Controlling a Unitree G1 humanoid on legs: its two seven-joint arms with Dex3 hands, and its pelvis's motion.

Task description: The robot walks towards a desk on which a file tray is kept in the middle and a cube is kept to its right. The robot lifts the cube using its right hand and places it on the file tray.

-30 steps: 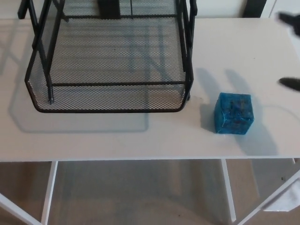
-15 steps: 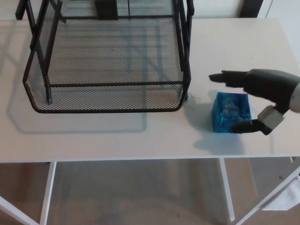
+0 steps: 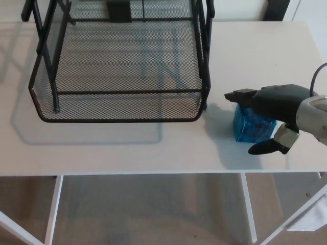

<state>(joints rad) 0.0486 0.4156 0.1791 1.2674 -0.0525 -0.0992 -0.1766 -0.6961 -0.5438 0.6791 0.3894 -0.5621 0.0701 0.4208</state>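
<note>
A blue cube [image 3: 250, 128] rests on the white desk [image 3: 153, 145], right of the black mesh file tray [image 3: 120, 66]. My right hand [image 3: 268, 109] reaches in from the right edge and hovers over the cube, covering its top. Its fingers [image 3: 240, 95] stretch past the cube's far side and its thumb [image 3: 263, 147] sits at the near side. The fingers are apart and do not clamp the cube. My left hand does not show.
The desk's front edge [image 3: 153, 173] runs across the lower part of the view, with white legs [image 3: 248, 206] and floor below. A dark object [image 3: 118, 9] stands behind the tray. A thin cable [image 3: 318, 76] curves by the right wrist.
My right hand has come in from the right edge, moved left and lowered over the cube, now covering its top. The cube and tray have stayed put.
</note>
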